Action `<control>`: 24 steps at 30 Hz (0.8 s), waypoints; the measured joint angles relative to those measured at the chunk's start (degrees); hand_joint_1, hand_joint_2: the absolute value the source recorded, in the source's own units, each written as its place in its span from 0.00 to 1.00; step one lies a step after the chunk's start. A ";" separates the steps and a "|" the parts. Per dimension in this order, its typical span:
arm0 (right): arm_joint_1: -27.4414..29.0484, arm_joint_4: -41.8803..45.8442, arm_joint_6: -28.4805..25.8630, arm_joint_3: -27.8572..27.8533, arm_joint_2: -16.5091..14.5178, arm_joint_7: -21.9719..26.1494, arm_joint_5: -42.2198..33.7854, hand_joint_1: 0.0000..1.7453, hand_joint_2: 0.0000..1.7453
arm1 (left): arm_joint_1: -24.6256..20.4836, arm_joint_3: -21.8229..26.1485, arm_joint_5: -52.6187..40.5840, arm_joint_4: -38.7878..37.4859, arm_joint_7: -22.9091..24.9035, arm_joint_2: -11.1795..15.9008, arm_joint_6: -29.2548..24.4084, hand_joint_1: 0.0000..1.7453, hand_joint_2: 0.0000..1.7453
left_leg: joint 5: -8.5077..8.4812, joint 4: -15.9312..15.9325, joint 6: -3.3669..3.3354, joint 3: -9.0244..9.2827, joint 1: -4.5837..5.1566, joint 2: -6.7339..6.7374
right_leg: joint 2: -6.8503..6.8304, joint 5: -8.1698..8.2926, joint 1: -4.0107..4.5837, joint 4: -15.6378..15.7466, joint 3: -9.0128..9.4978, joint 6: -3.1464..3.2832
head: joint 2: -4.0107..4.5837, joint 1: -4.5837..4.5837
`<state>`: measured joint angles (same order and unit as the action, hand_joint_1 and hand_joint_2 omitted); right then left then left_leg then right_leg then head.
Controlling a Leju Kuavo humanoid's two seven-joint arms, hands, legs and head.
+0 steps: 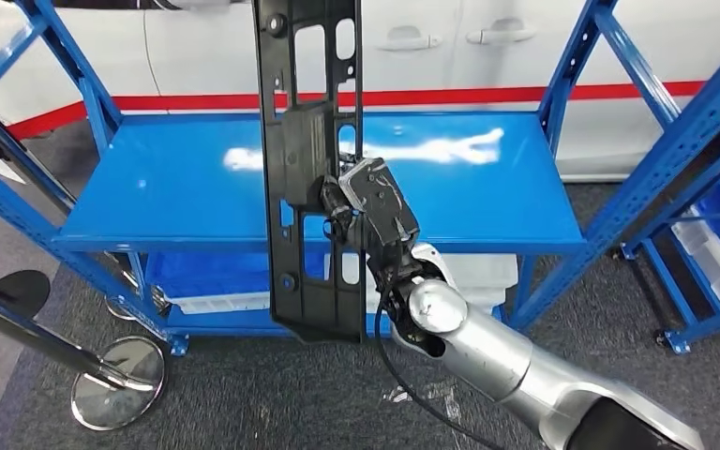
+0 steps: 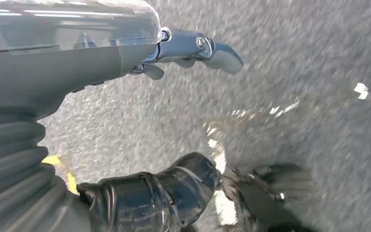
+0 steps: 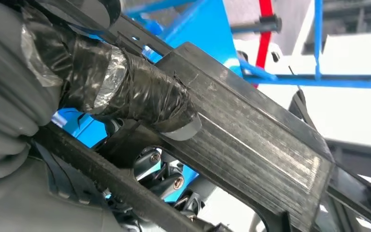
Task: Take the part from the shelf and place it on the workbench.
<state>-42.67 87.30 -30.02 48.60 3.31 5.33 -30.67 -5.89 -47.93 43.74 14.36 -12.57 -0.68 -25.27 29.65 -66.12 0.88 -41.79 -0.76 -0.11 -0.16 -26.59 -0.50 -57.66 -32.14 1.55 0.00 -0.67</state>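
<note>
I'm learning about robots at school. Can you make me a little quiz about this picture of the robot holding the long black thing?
1. True or false: the right hand holds the black plastic panel upright.
2. Which colour is the shelf behind the panel? A red, B blue, C green.
3. Fill in: the left hand hangs over the grey ____ and holds nothing.

Key: 1 true. 2 B. 3 floor.
</note>
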 joint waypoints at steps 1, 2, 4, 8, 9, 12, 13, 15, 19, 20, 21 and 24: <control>0.01 0.18 -0.47 -0.01 0.10 -0.14 1.50 1.00 1.00 | 0.01 -0.04 0.03 0.00 -0.06 -0.03 0.02 0.00 1.00 | 2.27 -3.72 0.19 -0.56 -0.05 0.00 | -0.02 0.64 0.03 -0.07 -0.86 0.09 | 0.00 0.07; 0.02 0.38 -0.90 -0.02 0.21 -0.32 2.94 1.00 1.00 | -0.02 -0.09 0.05 0.00 -0.13 -0.06 0.04 0.00 1.00 | 3.08 -6.86 0.32 -0.71 -0.08 0.01 | -0.03 1.29 0.09 -0.17 -1.78 0.06 | 0.00 0.06; 0.05 0.82 -1.39 -0.04 0.44 -0.85 4.92 1.00 1.00 | -0.19 -0.17 0.11 0.00 -0.24 -0.07 0.04 0.00 1.00 | 0.64 -8.66 0.33 1.16 -0.07 0.01 | -0.05 2.48 0.15 -0.56 -3.70 -0.08 | 0.00 0.09; 0.14 2.03 -2.16 -0.32 0.81 -1.24 7.60 1.00 1.00 | -0.43 -0.23 0.40 0.00 -0.30 -0.01 0.07 0.00 1.00 | 0.02 4.87 -0.60 12.21 0.26 -0.09 | 0.01 4.26 0.26 -1.62 -6.31 -0.89 | 0.00 0.05; 0.14 2.35 -2.38 -0.52 0.90 -1.22 8.35 1.00 1.00 | -0.50 -0.28 0.45 0.00 -0.31 0.02 0.11 0.00 1.00 | 1.08 7.45 -0.83 13.71 0.46 -0.14 | -0.05 4.78 0.25 -1.57 -6.52 -1.21 | 0.00 0.05; 0.28 3.16 -2.82 -1.04 1.19 -1.20 9.76 1.00 1.00 | -0.56 -0.65 0.58 0.00 -0.35 -0.08 0.36 0.00 1.00 | 0.17 9.17 -1.79 13.49 0.34 0.02 | -0.04 5.30 0.22 -1.49 -7.05 -2.24 | 0.00 0.04; 0.37 3.38 -2.90 -1.18 1.33 -1.23 9.99 1.00 1.00 | -0.55 -0.79 0.62 0.00 -0.34 -0.13 0.44 0.00 1.00 | -0.56 9.38 -2.30 12.96 0.17 0.19 | 0.06 3.71 0.23 -2.60 -7.56 -2.51 | 0.00 -0.09; 0.58 3.78 -3.04 -1.56 1.62 -1.38 10.32 1.00 1.00 | -0.56 -1.05 0.68 0.00 -0.31 -0.17 0.52 0.00 1.00 | -1.96 9.43 -3.07 11.40 0.09 0.46 | 0.23 -2.06 0.07 -8.13 -9.11 -2.98 | 0.00 -0.31; 1.11 4.22 -3.26 -2.40 2.02 -1.70 10.60 1.00 1.00 | -0.59 -1.30 0.72 0.00 -0.28 -0.14 0.54 0.00 1.00 | -4.25 8.41 -3.16 7.52 0.10 0.54 | 0.21 -3.87 -0.44 -18.21 -9.28 -3.76 | 0.00 -0.47; 1.19 4.26 -3.27 -2.50 2.08 -1.74 10.64 1.00 1.00 | -0.59 -1.34 0.72 0.00 -0.28 -0.16 0.55 0.00 1.00 | -4.66 7.99 -2.97 6.55 0.04 0.54 | 0.21 -2.03 -0.60 -16.83 -7.50 -3.86 | 0.00 -0.47; 1.23 4.34 -3.29 -2.59 2.12 -1.76 10.67 1.00 1.00 | -0.61 -1.38 0.72 0.00 -0.28 -0.18 0.56 0.00 1.00 | -5.01 7.49 -2.71 5.67 -0.01 0.53 | 0.24 -1.12 -0.77 -13.67 -4.86 -3.90 | 0.00 -0.47; 1.20 4.85 -3.34 -3.03 2.13 -1.72 10.76 1.00 1.00 | -0.75 -1.47 0.73 0.00 -0.28 -0.20 0.55 0.00 1.00 | -6.19 6.47 -1.66 3.94 0.10 0.43 | 0.37 -3.23 -0.47 -2.98 2.09 -3.33 | 0.00 -0.45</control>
<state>-41.47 92.15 -33.35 45.57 5.44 3.61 -19.91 -6.65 -49.40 44.47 14.36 -12.85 -0.88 -24.71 23.46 -59.65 -0.78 -37.85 -0.66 0.33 0.21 -29.82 -0.97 -60.63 -30.04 -1.78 0.00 -1.12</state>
